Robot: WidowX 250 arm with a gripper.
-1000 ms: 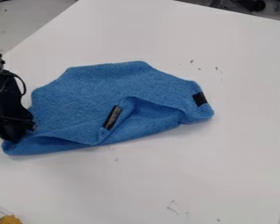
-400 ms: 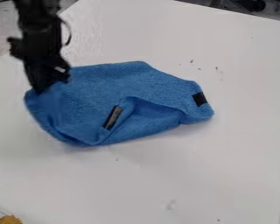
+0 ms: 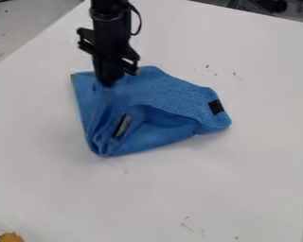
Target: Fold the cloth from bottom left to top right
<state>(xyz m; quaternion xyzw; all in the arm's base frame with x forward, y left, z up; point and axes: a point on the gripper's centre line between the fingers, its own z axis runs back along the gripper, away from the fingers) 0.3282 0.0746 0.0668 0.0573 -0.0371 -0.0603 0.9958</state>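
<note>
The black gripper (image 3: 108, 83) hangs over the upper left part of the blue cloth (image 3: 173, 94), its tip down at the fabric and shut on the cloth. From the tip, folds run down to a pointed lower left corner. The cloth's left edge stands nearly straight from upper left to that corner. One black patch lies near the middle of the cloth, another at its right end. Fabric bunched around the tip hides part of the fingers.
The white table (image 3: 243, 165) surrounds the cloth, with small dark specks above its right end. A yellow-orange object (image 3: 11, 237) lies at the bottom left corner. Dark items stand beyond the table's top right edge.
The gripper has moved up and to the right from the lower left, carrying the cloth's left end with it. That end is now drawn over the rest, and the cloth covers less width.
</note>
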